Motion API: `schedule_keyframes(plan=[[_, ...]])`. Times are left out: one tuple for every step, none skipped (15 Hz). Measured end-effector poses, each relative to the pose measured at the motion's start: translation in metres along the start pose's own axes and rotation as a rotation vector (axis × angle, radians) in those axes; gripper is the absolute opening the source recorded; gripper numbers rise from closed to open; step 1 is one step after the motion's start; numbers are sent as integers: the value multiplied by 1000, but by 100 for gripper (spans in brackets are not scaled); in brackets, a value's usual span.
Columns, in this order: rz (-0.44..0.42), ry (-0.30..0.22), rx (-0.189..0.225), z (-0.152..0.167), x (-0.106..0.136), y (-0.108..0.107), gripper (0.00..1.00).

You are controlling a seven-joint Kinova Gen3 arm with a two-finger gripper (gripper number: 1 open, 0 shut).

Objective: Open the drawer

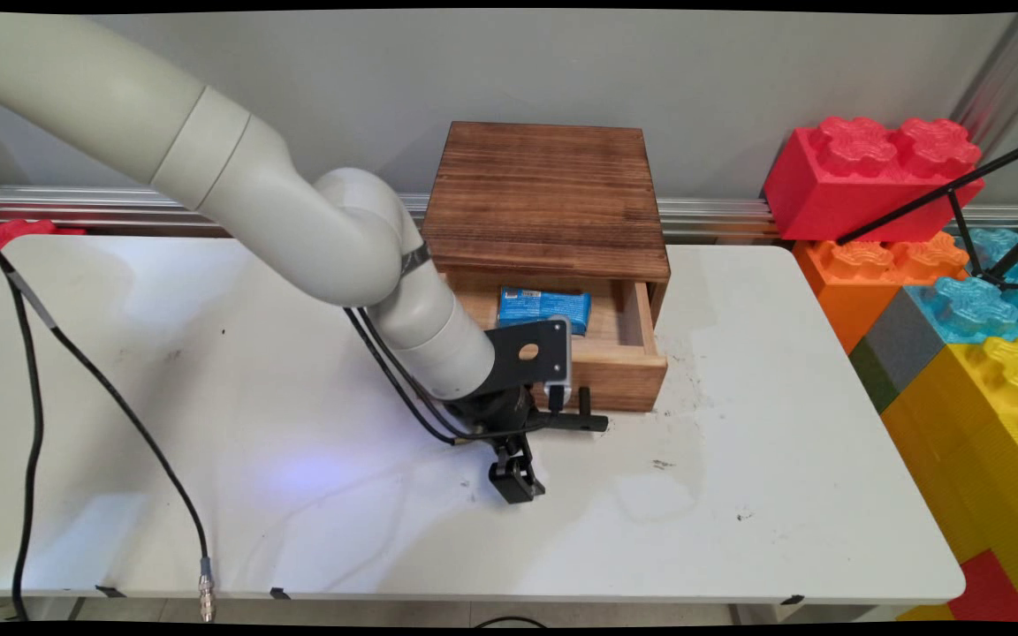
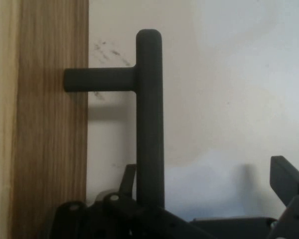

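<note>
Your tool (image 1: 553, 450) sits spread at the drawer (image 1: 628, 358) front; bare counter (image 1: 739, 495) right and near side; blue packet (image 1: 544, 306) lies inside the pulled-out drawer; hand view shows the handle (image 2: 149, 119) bar with one finger (image 2: 286, 179) hooked behind it.

handle bar (image 2: 149, 119) lower end hidden behind gripper linkage, blue packet (image 1: 544, 308) — label too small to read

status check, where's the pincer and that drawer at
Pincer open, low at the drawer front, handle between its fingers. Drawer pulled out, blue packet inside. Nothing in the way.
</note>
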Motion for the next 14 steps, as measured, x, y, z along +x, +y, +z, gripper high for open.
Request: schedule_keyframes(plan=[[0,3,-1,0,0,4,100],[0,6,-3,1,-1,8,100],[0,9,-4,1,-1,11,100],[0,12,-6,1,0,15,100],[-2,15,-8,1,-1,18,100],[-4,16,-8,1,-1,21,100],[-6,18,-11,1,-1,25,100],[-8,19,-13,1,-1,29,100],[-9,21,-15,0,-1,32,100],[-10,24,-18,0,-1,35,100],[-10,26,-21,-2,-1,39,100],[-10,27,-24,-2,-1,42,100],[-10,28,-26,-3,-2,44,100],[-10,29,-29,-4,-2,47,100]])
